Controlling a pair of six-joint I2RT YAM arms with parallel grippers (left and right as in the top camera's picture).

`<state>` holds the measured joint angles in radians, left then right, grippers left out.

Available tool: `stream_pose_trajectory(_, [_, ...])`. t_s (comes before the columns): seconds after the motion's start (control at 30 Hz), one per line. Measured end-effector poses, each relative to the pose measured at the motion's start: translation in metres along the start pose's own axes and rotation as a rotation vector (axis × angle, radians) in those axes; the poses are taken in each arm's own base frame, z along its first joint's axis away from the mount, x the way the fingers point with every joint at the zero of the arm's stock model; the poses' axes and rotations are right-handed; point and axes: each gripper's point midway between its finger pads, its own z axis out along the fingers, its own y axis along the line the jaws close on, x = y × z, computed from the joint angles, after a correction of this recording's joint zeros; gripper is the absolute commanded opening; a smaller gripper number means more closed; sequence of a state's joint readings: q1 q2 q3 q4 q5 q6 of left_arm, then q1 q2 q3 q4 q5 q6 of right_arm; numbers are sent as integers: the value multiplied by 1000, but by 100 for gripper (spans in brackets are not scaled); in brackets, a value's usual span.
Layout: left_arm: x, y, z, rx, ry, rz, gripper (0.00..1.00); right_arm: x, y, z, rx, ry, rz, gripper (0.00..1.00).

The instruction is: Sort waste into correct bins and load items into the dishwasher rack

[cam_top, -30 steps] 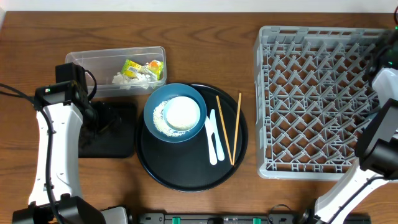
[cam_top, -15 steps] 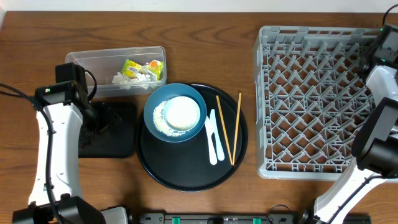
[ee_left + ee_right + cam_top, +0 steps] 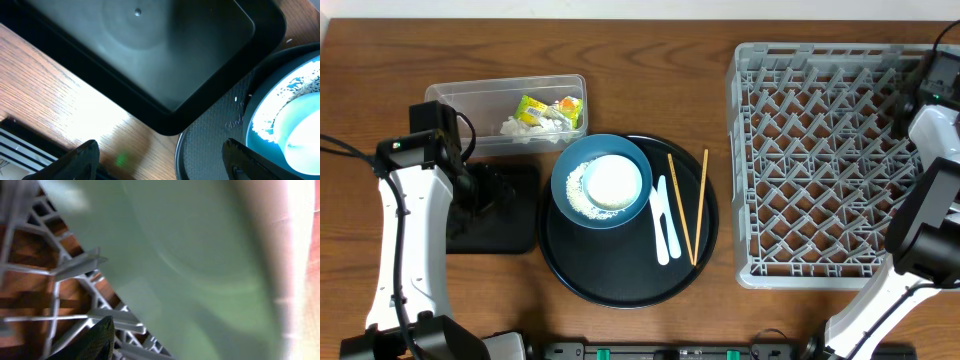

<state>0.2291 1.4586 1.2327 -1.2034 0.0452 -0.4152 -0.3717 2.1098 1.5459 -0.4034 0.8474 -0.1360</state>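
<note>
- Left gripper (image 3: 160, 147): stands with jaws wide apart, clamps nothing; hangs over a corner of the shallow black tray (image 3: 165, 45), which lies at 9 o'clock of the round black tray (image 3: 210, 147).
- Right gripper (image 3: 918, 92): hangs at the 3 o'clock edge of the dishwasher rack (image 3: 820, 165); jaws opening, already apart, with only one finger (image 3: 97, 340) in its wrist view.
- Pale teal bowl (image 3: 210, 265): fills the right wrist view, close to the camera, above the dishwasher rack; not held.
- Clear tub (image 3: 460, 100): lies at 10 o'clock of the round black tray; holds two snack wrappers (image 3: 534, 106) and a white tissue (image 3: 518, 126).
- Dark-blue bowl (image 3: 605, 145): sits at 10 o'clock on the round black tray; carries a white bowl (image 3: 615, 182) and rice grains (image 3: 580, 197).
- White spoon (image 3: 665, 222): lies at 4 o'clock of the Dark-blue bowl.
- Chopsticks (image 3: 680, 205): lie at 3 o'clock of the White spoon, closing together toward 6 o'clock.
</note>
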Motion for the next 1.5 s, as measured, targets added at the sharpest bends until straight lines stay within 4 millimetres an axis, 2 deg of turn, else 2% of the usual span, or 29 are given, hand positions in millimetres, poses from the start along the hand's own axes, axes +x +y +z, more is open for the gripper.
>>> stream_pose_trajectory(0.23, [0,0,0,0,1,0,80,-6,36,-27,-198,-28,11,63])
stream_pose_trajectory(0.33, [0,0,0,0,0,0,80,-12,42,-47,-302,-50,19,66])
stream_pose_trajectory(0.43, [-1,0,0,2,-2,0,80,-24,29,-70,-362,-93,53,68])
stream_pose_trajectory(0.63, [-2,-1,0,4,-7,0,80,-47,-14,-113,-399,-192,135,69])
stream_pose_trajectory(0.73, [-2,-1,0,4,-6,0,80,-49,-22,-126,-430,-211,144,69])
stream_pose_trajectory(0.83, [-2,-1,0,4,-6,0,80,-46,-19,-138,-501,-215,133,69])
stream_pose_trajectory(0.97, [-2,-1,0,4,-6,0,80,-38,-4,-165,-682,-211,103,71])
stream_pose_trajectory(1.07, [-2,-1,0,4,-7,0,80,-34,11,-198,-858,-227,77,72])
stream_pose_trajectory(1.2, [-2,-1,0,4,-7,0,80,-22,37,-254,-1089,-241,4,73])
stream_pose_trajectory(1.37, [-2,-1,0,4,-7,0,80,13,82,-327,-1290,-206,-169,76])
stream_pose_trajectory(1.5, [-3,-2,0,7,-12,0,80,41,106,-375,-1382,-198,-296,76])
